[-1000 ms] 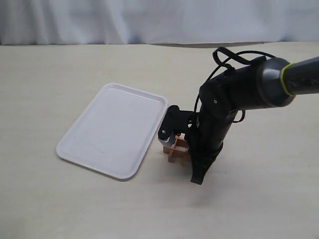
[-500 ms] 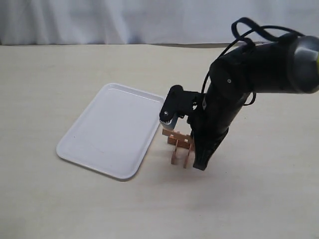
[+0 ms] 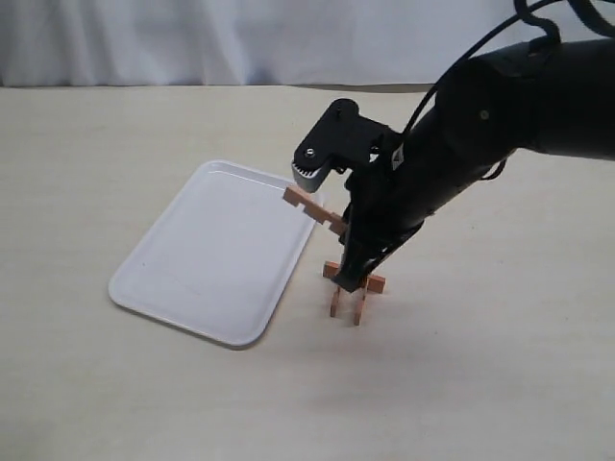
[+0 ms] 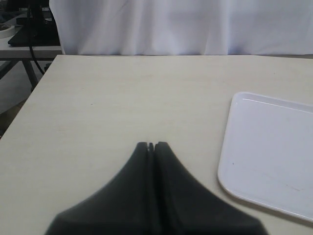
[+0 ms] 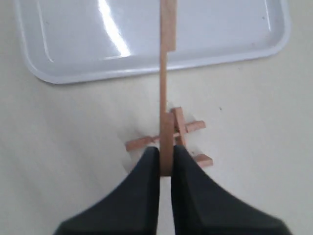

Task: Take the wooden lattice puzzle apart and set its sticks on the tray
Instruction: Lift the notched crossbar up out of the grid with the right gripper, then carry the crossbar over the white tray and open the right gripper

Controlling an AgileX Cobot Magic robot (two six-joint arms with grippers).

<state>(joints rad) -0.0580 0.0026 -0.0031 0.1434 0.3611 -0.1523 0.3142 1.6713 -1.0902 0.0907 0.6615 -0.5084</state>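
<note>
My right gripper (image 5: 166, 149) is shut on one end of a reddish-brown notched stick (image 3: 312, 207). The stick is lifted off the table, and its free end reaches over the near edge of the white tray (image 3: 216, 250). Just below the fingers, the rest of the wooden lattice puzzle (image 3: 354, 284) stands on the table beside the tray, its remaining sticks (image 5: 180, 122) still crossed together. The tray (image 5: 73, 44) holds nothing. Away from the puzzle, my left gripper (image 4: 151, 145) is shut and empty over bare table, with the tray (image 4: 264, 147) off to one side.
A white curtain (image 3: 240, 38) closes off the far side of the beige table (image 3: 115, 384). In the left wrist view the table's edge (image 4: 34, 93) shows, with dark equipment (image 4: 34, 29) beyond it.
The right arm has lifted and swung toward the tray, pulling one stick up out of the lattice. The remaining sticks stay on the table.
</note>
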